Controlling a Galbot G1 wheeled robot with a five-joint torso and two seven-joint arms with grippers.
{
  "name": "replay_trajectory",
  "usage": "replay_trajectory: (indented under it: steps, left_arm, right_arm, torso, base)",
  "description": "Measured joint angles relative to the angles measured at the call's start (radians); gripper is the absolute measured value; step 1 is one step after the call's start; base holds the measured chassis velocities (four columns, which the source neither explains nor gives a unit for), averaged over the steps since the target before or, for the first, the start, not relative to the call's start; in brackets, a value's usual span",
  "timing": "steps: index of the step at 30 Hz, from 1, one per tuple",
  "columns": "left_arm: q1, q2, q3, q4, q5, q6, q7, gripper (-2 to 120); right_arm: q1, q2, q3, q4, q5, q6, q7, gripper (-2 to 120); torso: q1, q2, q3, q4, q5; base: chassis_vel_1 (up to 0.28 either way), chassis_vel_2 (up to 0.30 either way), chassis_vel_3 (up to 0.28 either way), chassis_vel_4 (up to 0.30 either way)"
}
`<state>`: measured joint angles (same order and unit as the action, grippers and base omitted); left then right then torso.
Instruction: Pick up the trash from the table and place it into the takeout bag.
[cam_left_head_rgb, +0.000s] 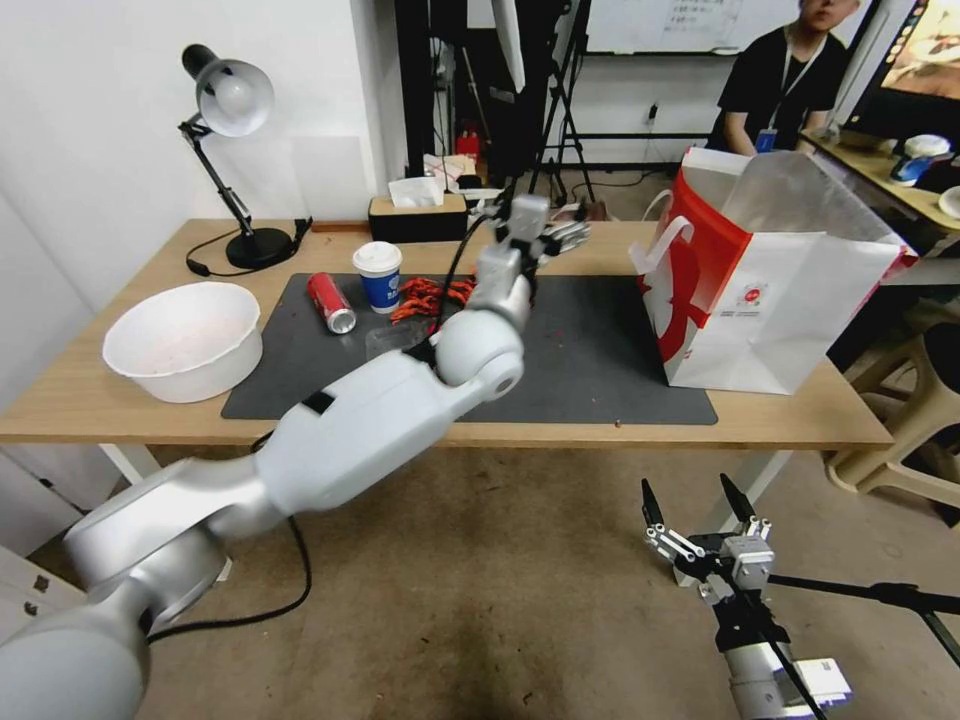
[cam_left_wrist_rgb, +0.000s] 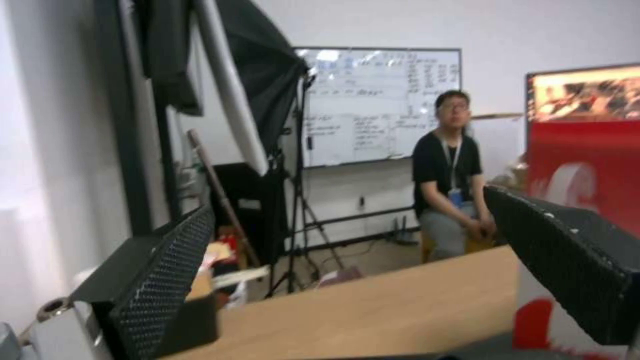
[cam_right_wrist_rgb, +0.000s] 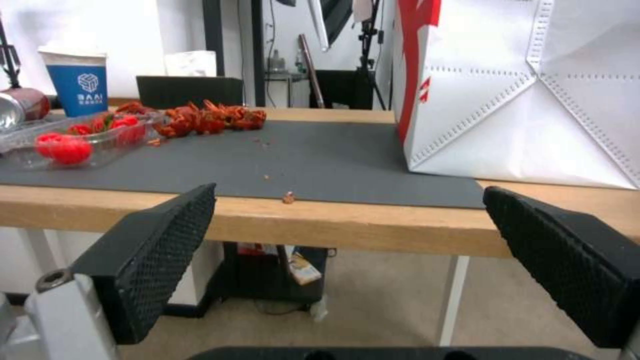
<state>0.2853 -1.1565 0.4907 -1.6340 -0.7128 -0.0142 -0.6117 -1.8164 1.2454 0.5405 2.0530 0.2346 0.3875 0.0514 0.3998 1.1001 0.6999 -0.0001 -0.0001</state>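
Note:
A red soda can (cam_left_head_rgb: 330, 302) lies on its side on the table's (cam_left_head_rgb: 120, 415) dark mat (cam_left_head_rgb: 600, 360), beside an upright blue-and-white paper cup (cam_left_head_rgb: 378, 275) with a white lid. My left arm partly hides a clear tray (cam_right_wrist_rgb: 73, 142) of red pieces. My left gripper (cam_left_head_rgb: 570, 237) hovers open and empty over the table's far edge, left of the takeout bag (cam_left_head_rgb: 770, 290). That bag stands upright and open at the table's right end. My right gripper (cam_left_head_rgb: 686, 490) hangs open and empty just in front of the table's front edge, facing the mat and bag (cam_right_wrist_rgb: 520, 90).
A pile of red shells (cam_left_head_rgb: 430, 295) lies on the mat right of the cup. A large white bowl (cam_left_head_rgb: 185, 340) stands at the left end, with a desk lamp (cam_left_head_rgb: 235, 150) and a tissue box (cam_left_head_rgb: 417, 215) along the back. Stools (cam_left_head_rgb: 910, 420) stand to the right.

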Motion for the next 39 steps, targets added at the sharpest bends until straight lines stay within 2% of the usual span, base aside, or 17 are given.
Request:
replay_trajectory:
  steps: [1, 3, 6, 8, 10, 12, 14, 16, 18, 20, 22, 24, 27, 34, 39]
  left_arm:
    - [0.03, 0.03, -0.012, -0.019, 0.009, 0.0, 0.002, 100]
    - [0.037, 0.038, -0.016, -0.023, 0.011, -0.001, 0.003, 100]
    - [0.189, 0.151, -0.11, -0.114, 0.037, -0.01, 0.026, 100]
    - [0.204, 0.159, -0.123, -0.122, 0.04, -0.012, 0.028, 100]
    - [0.284, 0.19, -0.2, -0.162, 0.063, -0.019, 0.039, 100]
    - [0.304, 0.196, -0.22, -0.171, 0.069, -0.021, 0.043, 100]
    - [0.463, 0.225, -0.346, -0.242, 0.113, -0.038, 0.069, 100]
    - [0.499, 0.229, -0.371, -0.255, 0.12, -0.041, 0.073, 100]
    - [0.636, 0.243, -0.46, -0.301, 0.157, -0.062, 0.092, 100]
    - [0.669, 0.247, -0.481, -0.311, 0.167, -0.072, 0.098, 100]
    - [0.816, 0.258, -0.556, -0.341, 0.218, -0.115, 0.122, 100]
    - [0.85, 0.259, -0.573, -0.349, 0.229, -0.125, 0.125, 100]
    - [0.993, 0.254, -0.633, -0.384, 0.279, -0.163, 0.125, 100]
    - [1.104, 0.228, -0.7, -0.405, 0.343, -0.209, 0.131, 100]
    - [1.121, 0.218, -0.712, -0.407, 0.349, -0.215, 0.133, 100]
  right_arm:
    - [0.0, 0.0, -0.001, 0.002, 0.0, 0.0, 0.0, 100]
    - [0.0, 0.0, -0.001, 0.002, 0.0, 0.0, 0.0, 100]
    - [-0.002, 0.001, -0.005, 0.007, 0.0, 0.0, -0.001, 100]
    - [-0.002, 0.001, -0.006, 0.007, 0.0, 0.0, -0.001, 100]
    - [-0.002, -0.003, -0.008, 0.008, 0.0, 0.0, -0.001, 100]
    - [-0.001, -0.004, -0.009, 0.008, 0.0, 0.0, -0.001, 100]
    - [0.0, -0.011, -0.012, 0.01, 0.0, -0.001, -0.001, 100]
    - [0.0, -0.012, -0.012, 0.011, 0.0, -0.001, -0.001, 100]
    - [-0.004, -0.015, -0.011, 0.018, 0.001, -0.001, -0.001, 100]
    - [-0.006, -0.016, -0.01, 0.02, 0.002, -0.001, -0.001, 100]
    - [-0.009, -0.021, -0.008, 0.027, 0.005, -0.001, -0.002, 100]
    - [-0.01, -0.023, -0.007, 0.029, 0.006, -0.001, -0.002, 100]
    - [-0.009, -0.026, -0.007, 0.031, 0.01, -0.003, -0.002, 100]
    - [-0.002, -0.03, -0.011, 0.032, 0.012, -0.007, -0.002, 100]
    - [-0.001, -0.031, -0.014, 0.032, 0.013, -0.008, -0.002, 100]
  torso:
    - [0.0, 0.0, 0.0, -0.0001, -0.0003]
    - [0.0, 0.0, 0.0, 0.0, -0.0002]
    - [0.0, 0.0, 0.0, 0.0001, -0.0002]
    - [0.0, 0.0, 0.0, 0.0001, -0.0002]
    - [0.0, 0.0, 0.0, 0.0003, 0.0001]
    - [0.0, 0.0, 0.0, 0.0002, 0.0001]
    - [0.0, 0.0, 0.0, 0.0002, 0.0005]
    - [0.0, 0.0, 0.0, -0.0003, 0.0002]
    - [0.0, 0.0, 0.0, -0.0001, 0.0]
    - [0.0, 0.0, 0.0, 0.0, 0.0002]
    - [0.0, 0.0, 0.0, 0.0003, -0.0005]
    - [0.0, 0.0, 0.0, 0.0003, -0.0001]
    - [0.0, 0.0, 0.0, 0.0004, -0.0002]
    - [0.0, 0.0, 0.0, 0.0001, 0.0003]
    - [0.0, 0.0, 0.0, 0.0, 0.0001]
  base:
    - [0.0, 0.0, 0.0, 0.0]
    - [0.0, 0.0, 0.0, 0.0]
    - [0.0, 0.0, 0.0, 0.0]
    - [0.0, 0.0, 0.0, 0.0]
    - [0.0, 0.0, 0.0, 0.0]
    - [0.0, 0.0, 0.0, 0.0]
    - [0.0, 0.0, 0.0, 0.0]
    - [0.0, 0.0, 0.0, 0.0]
    - [0.0, 0.0, 0.0, 0.0]
    - [0.0, 0.0, 0.0, 0.0]
    - [0.0, 0.0, 0.0, 0.0]
    - [0.0, 0.0, 0.0, 0.0]
    - [0.0, 0.0, 0.0, 0.0]
    - [0.0, 0.0, 0.0, 0.0]
    - [0.0, 0.0, 0.0, 0.0]
